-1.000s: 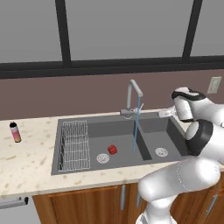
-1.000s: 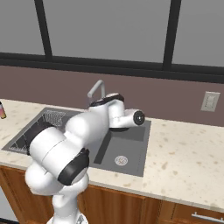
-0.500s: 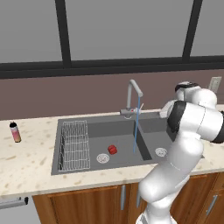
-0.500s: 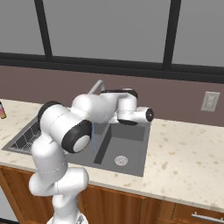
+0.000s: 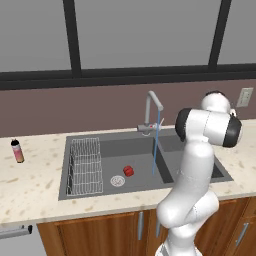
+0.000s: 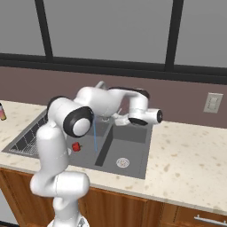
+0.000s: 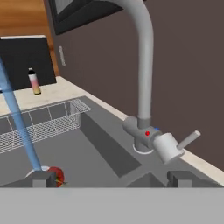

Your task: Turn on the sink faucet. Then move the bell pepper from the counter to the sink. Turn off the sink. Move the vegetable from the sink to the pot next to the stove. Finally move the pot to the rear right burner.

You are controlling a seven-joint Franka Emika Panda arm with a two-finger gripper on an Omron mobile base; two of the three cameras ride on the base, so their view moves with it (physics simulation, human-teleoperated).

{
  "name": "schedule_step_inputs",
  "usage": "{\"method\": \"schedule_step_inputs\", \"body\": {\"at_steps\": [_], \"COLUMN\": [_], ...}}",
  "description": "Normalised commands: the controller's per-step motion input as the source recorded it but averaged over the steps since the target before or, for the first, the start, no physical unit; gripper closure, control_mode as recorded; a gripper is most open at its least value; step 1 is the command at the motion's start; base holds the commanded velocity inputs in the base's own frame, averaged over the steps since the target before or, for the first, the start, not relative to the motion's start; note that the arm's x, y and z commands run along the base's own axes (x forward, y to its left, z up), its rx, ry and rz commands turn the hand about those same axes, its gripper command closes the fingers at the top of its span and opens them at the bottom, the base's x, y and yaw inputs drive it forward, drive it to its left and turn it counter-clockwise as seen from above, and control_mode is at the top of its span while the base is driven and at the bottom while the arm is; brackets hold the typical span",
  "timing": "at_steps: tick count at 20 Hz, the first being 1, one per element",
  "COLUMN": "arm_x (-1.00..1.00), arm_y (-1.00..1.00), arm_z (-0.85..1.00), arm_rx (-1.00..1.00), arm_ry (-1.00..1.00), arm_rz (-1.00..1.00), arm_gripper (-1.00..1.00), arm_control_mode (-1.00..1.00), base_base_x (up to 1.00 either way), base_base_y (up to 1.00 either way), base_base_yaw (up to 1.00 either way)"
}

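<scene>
The sink faucet point(image 7: 142, 57) stands close in front of my gripper point(image 7: 113, 178), its lever point(image 7: 188, 140) sticking out to the right of the small base. Both fingertips point(image 7: 43, 178) stand far apart, so the gripper is open and empty. In the right base view the gripper point(image 6: 119, 119) hovers over the sink's back rim beside the faucet point(image 6: 101, 84). A blue stream of water point(image 5: 156, 145) runs from the spout into the sink point(image 5: 110, 145). The red bell pepper point(image 5: 128, 171) lies on the basin floor by a drain, also visible as the pepper point(image 6: 76, 146). The pot is out of view.
A wire rack point(image 5: 85, 165) fills the sink's left end. A pink-and-tan bottle point(image 5: 18, 151) stands on the counter point(image 5: 35, 180) to the left, with a black panel point(image 7: 26, 61) beyond it in the hand view. A wall outlet point(image 6: 213, 103) sits at the right.
The arm has folded, its elbow swinging left over the sink, and the hand has turned to face the faucet base. Water keeps running; the pepper has not moved.
</scene>
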Motion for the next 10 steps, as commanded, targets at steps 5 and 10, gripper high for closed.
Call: {"method": "schedule_step_inputs", "body": {"at_steps": [5,10], "arm_x": [0.11,0.2], "arm_y": [0.32,0.33], "arm_z": [-0.1,-0.05], "arm_rx": [0.0,0.0], "arm_ry": [-0.06,-0.03], "arm_rz": [0.0,0.0], "arm_gripper": [-1.0,-1.0], "arm_control_mode": [-1.0,-1.0], "base_base_x": [0.0,0.0], "base_base_y": [0.0,0.0], "base_base_yaw": [0.0,0.0]}}
